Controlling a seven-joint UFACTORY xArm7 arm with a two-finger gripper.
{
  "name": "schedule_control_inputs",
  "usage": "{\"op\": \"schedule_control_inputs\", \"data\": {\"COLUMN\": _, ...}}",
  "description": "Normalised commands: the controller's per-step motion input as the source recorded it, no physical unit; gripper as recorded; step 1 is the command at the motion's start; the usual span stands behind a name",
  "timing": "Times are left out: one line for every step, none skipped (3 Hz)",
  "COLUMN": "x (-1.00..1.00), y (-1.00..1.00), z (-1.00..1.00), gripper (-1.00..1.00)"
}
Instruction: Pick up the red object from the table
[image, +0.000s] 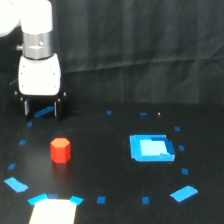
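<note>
A whitish patch (52, 211), cut off by the bottom edge, lies nearest on the black desk (110, 170), flanked by blue tape marks. Farther back the red object (60, 150) stands upright on the desk, nearer the camera than the gripper (42, 107) and slightly toward the exterior view's right of it, well clear of the fingers. A bright blue square (151, 148) lies far off to the gripper's side, toward the exterior view's right. The gripper's dark fingers stand apart, holding nothing; their tips blur into the dark desk. The arm above is cut off at the top edge.
</note>
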Motion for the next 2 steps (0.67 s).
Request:
{"op": "schedule_control_inputs", "data": {"x": 0.96, "y": -0.98, "z": -0.51, "gripper": 1.0}}
{"op": "schedule_control_inputs", "data": {"x": 1.0, "y": -0.99, "z": 0.26, "gripper": 1.0}}
